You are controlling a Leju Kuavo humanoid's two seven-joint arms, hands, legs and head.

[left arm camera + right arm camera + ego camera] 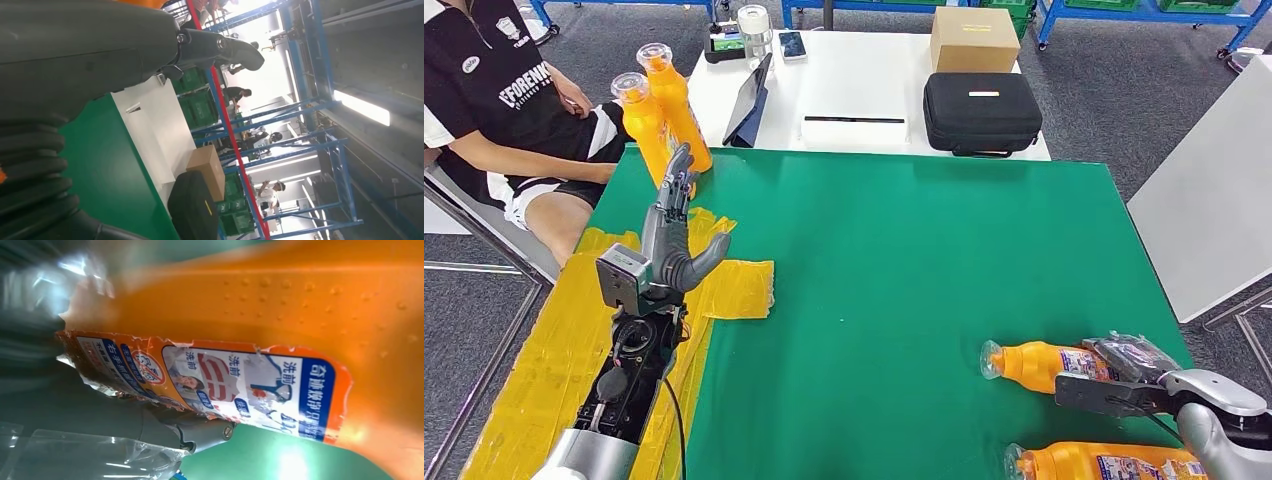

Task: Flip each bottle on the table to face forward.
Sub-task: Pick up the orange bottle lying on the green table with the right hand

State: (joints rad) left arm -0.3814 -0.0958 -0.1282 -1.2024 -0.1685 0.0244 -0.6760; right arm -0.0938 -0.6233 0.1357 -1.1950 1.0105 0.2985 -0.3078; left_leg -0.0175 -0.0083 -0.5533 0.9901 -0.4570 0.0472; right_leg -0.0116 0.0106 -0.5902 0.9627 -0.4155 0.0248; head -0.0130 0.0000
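Left hand raised, fingers spread; right hand grasping.

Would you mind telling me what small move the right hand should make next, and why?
Probably close firmly on the lying bottle and begin lifting it. The right hand is already at its labelled body, while a second bottle lies just beside it on the green table, so a straight lift seems safest. Whether the fingers already grip cannot be told. The left hand is open near the two standing bottles.

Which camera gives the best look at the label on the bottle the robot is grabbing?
The right wrist view: the torn label is close enough to see its print and pictures. The head view shows it small on the lying bottle under the right hand. The left wrist view faces away.
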